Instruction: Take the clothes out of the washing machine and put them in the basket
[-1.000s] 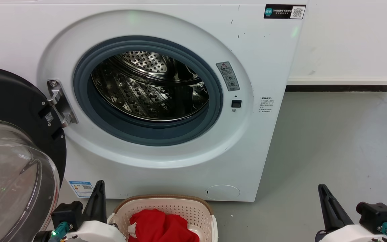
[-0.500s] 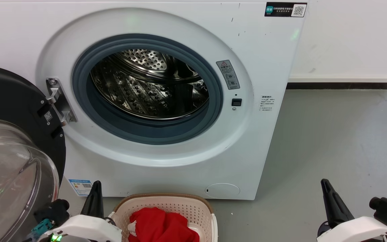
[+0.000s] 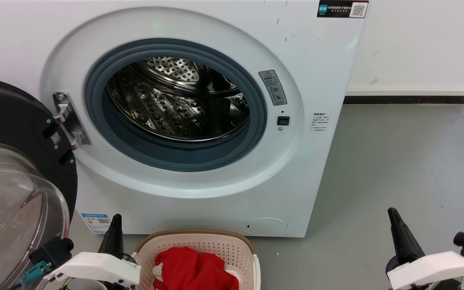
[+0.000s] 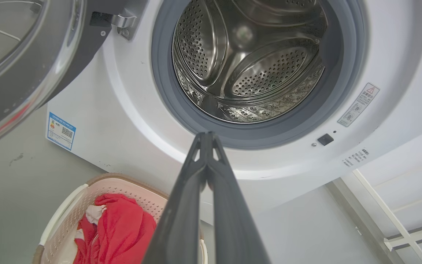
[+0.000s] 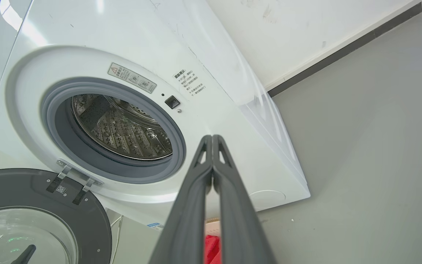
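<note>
- Compared with a second ago, both our wrists have rolled and the right gripper (image 3: 392, 212) sits slightly further right; the head camera has tipped a touch
- our left gripper (image 3: 116, 219) stands just left of the basket (image 3: 224, 253), fingers pressed together on nothing; the right one, likewise together and empty, is over the floor (image 3: 397, 161)
- we see the clothes (image 3: 193, 269) bunched in the basket, in front of the washing machine (image 3: 320, 60); its door (image 3: 14, 117) hangs open, the perforated steel drum (image 3: 175, 104) in plain sight
</note>
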`<state>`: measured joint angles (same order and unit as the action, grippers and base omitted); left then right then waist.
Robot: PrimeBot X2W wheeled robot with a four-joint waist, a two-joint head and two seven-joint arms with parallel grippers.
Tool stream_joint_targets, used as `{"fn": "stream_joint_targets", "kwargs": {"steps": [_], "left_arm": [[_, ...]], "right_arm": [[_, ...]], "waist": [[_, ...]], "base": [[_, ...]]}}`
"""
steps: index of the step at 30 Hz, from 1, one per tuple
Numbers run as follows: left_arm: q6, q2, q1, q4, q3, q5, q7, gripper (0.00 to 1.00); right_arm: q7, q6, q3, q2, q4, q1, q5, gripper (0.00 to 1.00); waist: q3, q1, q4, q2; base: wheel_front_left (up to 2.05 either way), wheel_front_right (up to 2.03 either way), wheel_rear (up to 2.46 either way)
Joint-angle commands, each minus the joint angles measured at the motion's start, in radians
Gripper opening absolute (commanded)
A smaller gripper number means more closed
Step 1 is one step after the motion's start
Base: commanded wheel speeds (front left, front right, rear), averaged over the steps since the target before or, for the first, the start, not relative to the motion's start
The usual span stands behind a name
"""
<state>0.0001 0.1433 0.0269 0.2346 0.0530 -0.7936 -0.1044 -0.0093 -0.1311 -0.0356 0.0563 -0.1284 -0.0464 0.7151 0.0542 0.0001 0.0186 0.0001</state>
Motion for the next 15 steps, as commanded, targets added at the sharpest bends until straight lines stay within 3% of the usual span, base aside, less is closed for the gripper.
{"fn": "stream_joint_targets", "kwargs": {"steps": [1,15], "left_arm": [[-0.007,-0.002,0.033,-0.009,-0.012,-0.032,0.007,0.00],[-0.035,-0.021,0.046,-0.005,-0.046,-0.202,0.053,0.00]], "right_arm": [[0.002,0.000,-0.004,0.006,0.007,0.033,0.036,0.00],[0.026,0.000,-0.016,0.007,-0.019,0.063,0.227,0.00]], "waist": [[-0.001,0.0000,0.000,-0.0001],[-0.010,-0.0001,-0.003,-0.0001]], "base": [[0.00,0.00,0.00],[0.00,0.00,0.00]]}}
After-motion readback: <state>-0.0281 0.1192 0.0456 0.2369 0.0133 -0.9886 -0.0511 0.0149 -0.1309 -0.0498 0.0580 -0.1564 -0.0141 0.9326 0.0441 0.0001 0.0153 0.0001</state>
